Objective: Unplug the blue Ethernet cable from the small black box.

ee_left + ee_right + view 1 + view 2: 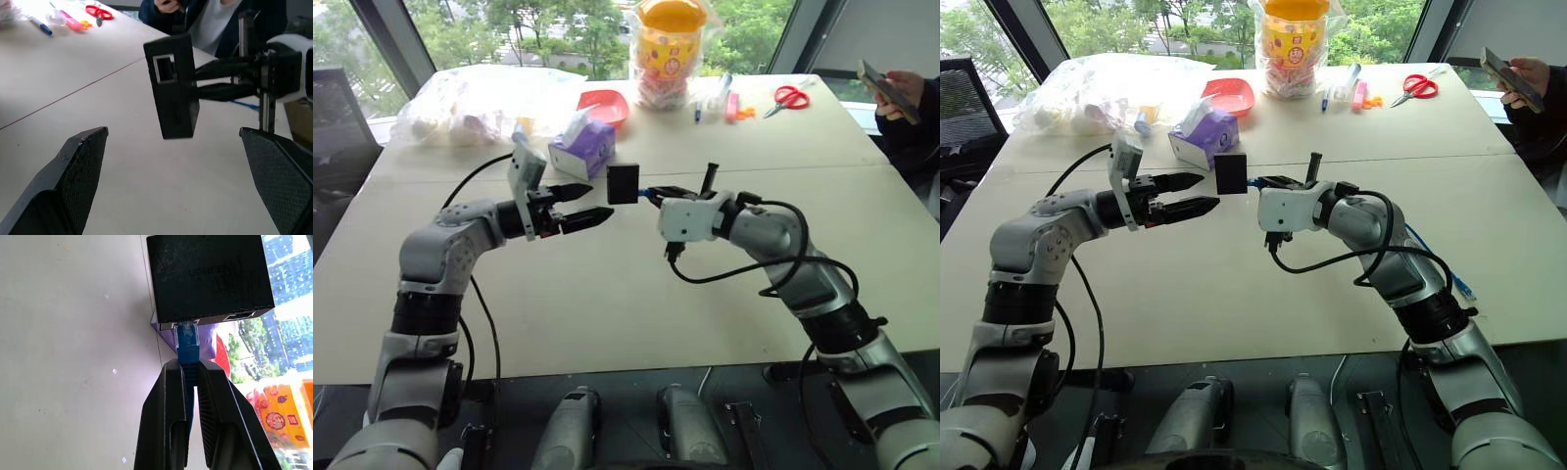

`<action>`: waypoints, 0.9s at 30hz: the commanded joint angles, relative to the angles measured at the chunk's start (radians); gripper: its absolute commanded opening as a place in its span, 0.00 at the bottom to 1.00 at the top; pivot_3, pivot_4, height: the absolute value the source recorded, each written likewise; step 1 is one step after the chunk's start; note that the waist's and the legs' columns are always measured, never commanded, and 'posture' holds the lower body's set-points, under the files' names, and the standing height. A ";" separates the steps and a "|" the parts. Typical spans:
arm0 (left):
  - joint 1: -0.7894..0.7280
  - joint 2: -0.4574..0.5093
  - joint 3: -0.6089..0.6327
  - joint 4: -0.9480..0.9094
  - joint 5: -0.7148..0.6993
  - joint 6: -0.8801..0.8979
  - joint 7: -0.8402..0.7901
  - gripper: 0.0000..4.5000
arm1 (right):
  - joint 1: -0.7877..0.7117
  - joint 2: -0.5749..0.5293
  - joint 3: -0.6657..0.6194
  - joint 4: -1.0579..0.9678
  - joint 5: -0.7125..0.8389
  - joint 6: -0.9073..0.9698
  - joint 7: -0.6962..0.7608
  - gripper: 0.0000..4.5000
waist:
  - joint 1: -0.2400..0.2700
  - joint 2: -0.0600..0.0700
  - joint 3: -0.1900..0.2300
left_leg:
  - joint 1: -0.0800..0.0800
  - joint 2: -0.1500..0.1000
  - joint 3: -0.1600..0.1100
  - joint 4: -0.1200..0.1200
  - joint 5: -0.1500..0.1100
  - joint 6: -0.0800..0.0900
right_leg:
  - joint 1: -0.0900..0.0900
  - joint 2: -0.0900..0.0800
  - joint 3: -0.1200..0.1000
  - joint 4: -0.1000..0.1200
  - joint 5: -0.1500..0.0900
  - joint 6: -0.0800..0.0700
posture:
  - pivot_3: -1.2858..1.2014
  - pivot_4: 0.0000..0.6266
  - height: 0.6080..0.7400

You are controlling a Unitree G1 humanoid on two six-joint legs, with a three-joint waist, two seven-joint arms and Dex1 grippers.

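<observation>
Table (607, 294): you have the small black box (623, 183) lifted above it, hanging off the blue Ethernet cable (188, 340), still plugged in.
Right gripper (191, 369): clamped on the cable just behind the plug.
Left gripper (589, 204): jaws apart, just beside the box.
Next: you likely need to close left on the box, then pull apart.
Hidden: the plug's latch tab.
</observation>
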 commanded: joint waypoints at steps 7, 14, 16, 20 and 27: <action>-0.081 -0.004 0.028 0.046 -0.069 0.057 -0.044 0.81 | -0.002 0.002 -0.030 -0.101 -0.040 -0.007 -0.001 0.00 | 0.000 0.000 0.000 | 0.001 0.000 0.000 0.000 0.000 0.000 | 0.000 0.000 0.000 0.000 0.000 0.000 | 0.52 0.24 1.00; -0.087 -0.010 0.019 0.052 -0.071 0.058 -0.067 0.09 | -0.009 0.001 -0.034 -0.133 -0.043 -0.008 0.020 0.00 | 0.002 0.000 0.000 | 0.001 0.000 0.000 0.000 0.000 0.000 | 0.001 0.000 0.000 0.000 0.000 0.000 | 0.52 0.24 1.00; -0.091 -0.009 0.019 0.056 -0.071 0.060 -0.070 0.10 | -0.017 0.000 -0.034 -0.137 -0.048 -0.018 0.022 0.00 | 0.002 0.000 0.000 | 0.001 0.000 0.000 0.000 0.000 0.000 | 0.001 0.000 0.000 0.000 0.000 0.000 | 0.52 0.24 1.00; -0.099 0.001 0.003 0.073 -0.053 0.055 -0.085 0.10 | -0.025 0.011 -0.052 -0.138 0.015 0.015 0.067 0.09 | 0.002 0.000 0.000 | 0.001 0.000 0.000 0.000 0.000 0.000 | 0.001 0.000 0.000 0.000 0.000 0.000 | 0.52 0.24 1.00; -0.113 0.065 -0.028 0.074 -0.056 0.047 -0.221 0.10 | -0.113 0.046 -0.248 -0.155 0.566 0.666 0.380 0.85 | 0.001 0.000 0.000 | 0.001 0.002 -0.001 0.000 0.000 0.000 | 0.001 0.000 0.000 0.000 0.000 0.000 | 0.52 0.24 1.00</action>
